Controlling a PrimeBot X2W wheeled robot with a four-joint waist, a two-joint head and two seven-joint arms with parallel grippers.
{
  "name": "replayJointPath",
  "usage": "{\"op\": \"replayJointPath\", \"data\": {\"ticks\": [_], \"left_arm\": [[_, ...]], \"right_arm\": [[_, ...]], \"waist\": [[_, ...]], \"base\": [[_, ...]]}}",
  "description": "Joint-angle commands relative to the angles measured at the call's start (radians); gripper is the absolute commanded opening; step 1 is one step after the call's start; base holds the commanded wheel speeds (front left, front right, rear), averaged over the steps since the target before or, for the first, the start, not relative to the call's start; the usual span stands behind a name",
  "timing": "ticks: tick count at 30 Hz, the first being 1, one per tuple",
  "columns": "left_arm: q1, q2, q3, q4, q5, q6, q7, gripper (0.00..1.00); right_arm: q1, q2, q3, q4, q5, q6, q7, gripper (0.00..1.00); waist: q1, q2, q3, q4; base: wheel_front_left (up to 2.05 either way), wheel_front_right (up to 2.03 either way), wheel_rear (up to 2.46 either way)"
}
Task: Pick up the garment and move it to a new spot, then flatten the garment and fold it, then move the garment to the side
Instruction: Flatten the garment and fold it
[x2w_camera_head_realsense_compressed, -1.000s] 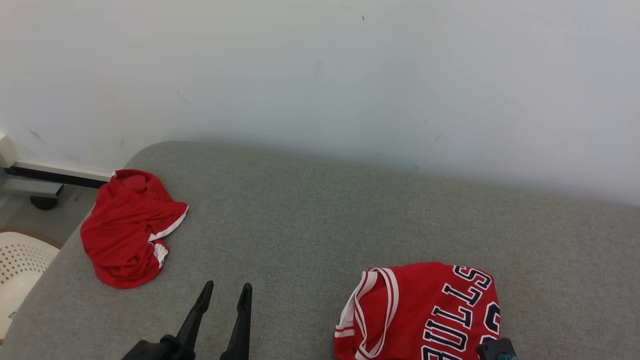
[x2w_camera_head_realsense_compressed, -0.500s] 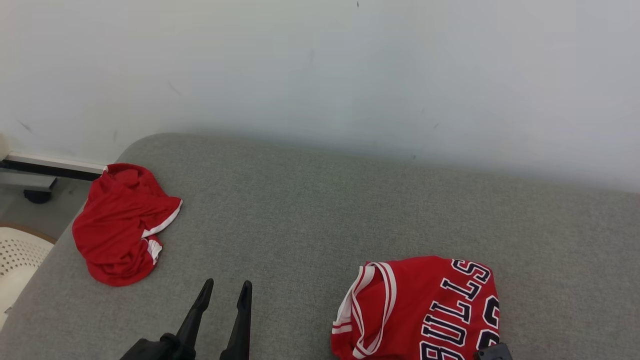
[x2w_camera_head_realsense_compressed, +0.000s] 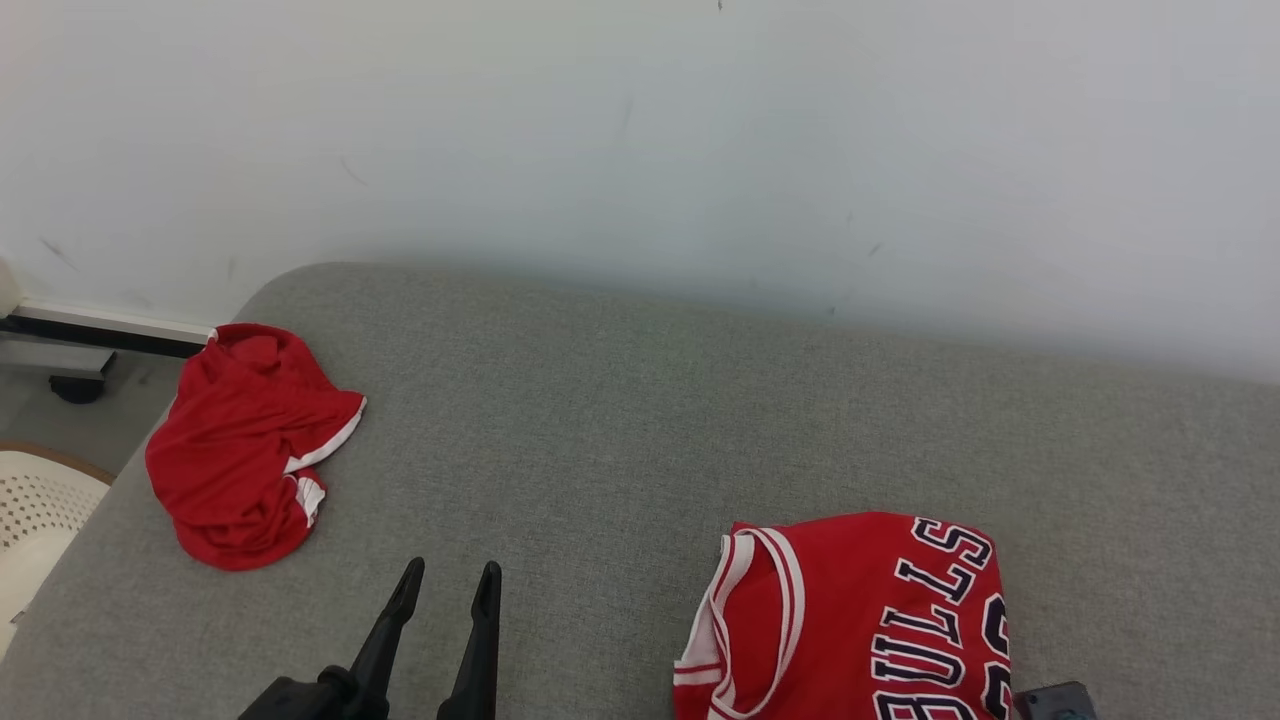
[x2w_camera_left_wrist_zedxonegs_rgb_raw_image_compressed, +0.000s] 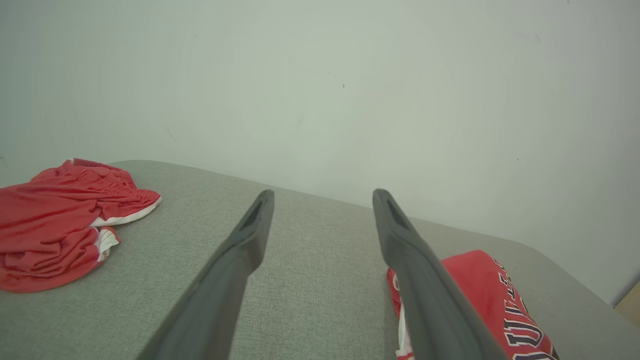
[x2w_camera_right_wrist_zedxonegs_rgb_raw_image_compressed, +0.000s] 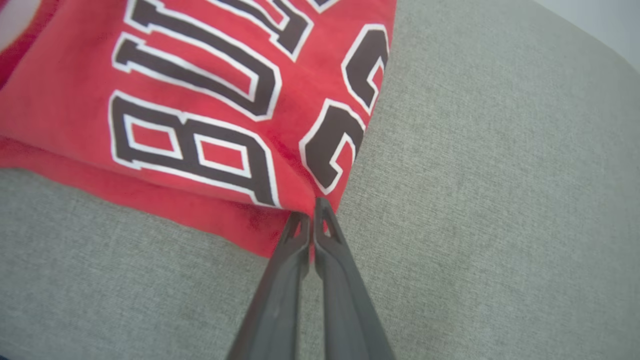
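Soft, even light fills every view, without glare. A faint band of shadow lies along the plain white wall just above the grey woven-fabric cushion. The left wrist view bows the cushion's far edge. The right wrist view's two long dark fingers look soft low down, perhaps out of focus.

Jersey, shorts on grey cushion
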Motion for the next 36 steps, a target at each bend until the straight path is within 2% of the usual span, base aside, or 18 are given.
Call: {"op": "replayJointPath", "data": {"ticks": [1,6,11,12,13,17,20,24,25,29,33,36], "left_arm": [[-0.012,0.004,0.001,-0.004,-0.011,0.002,-0.008,1.0],[-0.011,0.008,0.003,-0.006,-0.01,0.005,-0.009,1.0],[-0.017,0.01,0.0,-0.007,-0.007,0.005,-0.008,1.0],[-0.017,0.011,-0.002,-0.007,-0.007,0.005,-0.007,1.0],[-0.016,0.012,-0.003,-0.007,-0.007,0.005,-0.006,1.0],[-0.015,0.017,-0.006,-0.008,-0.008,0.004,-0.001,1.0],[-0.007,0.022,-0.006,-0.01,-0.008,0.007,0.0,1.0],[0.006,0.028,-0.005,-0.012,-0.011,0.012,0.001,1.0],[0.006,0.028,-0.005,-0.012,-0.011,0.012,0.001,1.0],[0.014,0.029,-0.002,-0.019,-0.012,0.016,-0.001,1.0],[0.023,0.027,-0.005,-0.022,-0.013,0.018,-0.002,1.0],[0.026,0.027,-0.002,-0.025,-0.013,0.022,-0.004,1.0]], "right_arm": [[0.023,-0.002,-0.024,-0.005,0.022,-0.002,-0.009,0.0],[0.041,-0.002,-0.093,-0.009,0.038,-0.002,-0.024,0.0],[0.032,-0.002,-0.138,0.039,0.044,-0.002,-0.036,0.02],[0.028,-0.001,-0.142,0.054,0.052,-0.002,-0.037,0.59],[0.025,-0.001,-0.144,0.072,0.066,-0.002,-0.033,1.0],[0.023,0.0,-0.131,0.091,0.134,-0.002,0.008,1.0],[0.055,0.001,-0.112,0.056,0.209,-0.002,0.104,1.0],[0.093,-0.003,-0.082,-0.124,0.343,-0.002,0.247,1.0],[0.093,-0.003,-0.082,-0.124,0.343,-0.002,0.247,1.0],[0.137,-0.001,-0.083,-0.337,0.436,-0.002,0.324,1.0],[0.129,-0.001,-0.068,-0.463,0.492,-0.002,0.337,1.0],[0.082,-0.001,-0.042,-0.465,0.441,-0.002,0.287,1.0]], "waist": [[0.0,0.0,0.0,-0.003],[0.0,0.0,0.004,-0.013],[0.0,0.0,0.008,-0.021],[0.0,0.0,0.009,-0.022],[0.0,0.0,0.009,-0.021],[0.0,0.0,0.006,-0.016],[0.0,0.0,-0.001,-0.012],[0.0,0.0,-0.011,-0.012],[0.0,0.0,-0.011,-0.012],[0.0,0.0,-0.018,-0.023],[0.0,0.0,-0.022,-0.033],[0.0,0.0,-0.02,-0.043]], "base": [[0.0,0.0,0.0],[0.0,0.0,0.0],[0.0,0.0,0.0],[0.0,0.0,0.0],[0.0,0.0,0.0],[0.0,0.0,0.0],[0.0,0.0,0.0],[0.0,0.0,0.0],[0.0,0.0,0.0],[0.0,0.0,0.0],[0.0,0.0,0.0],[0.0,0.0,0.0]]}}
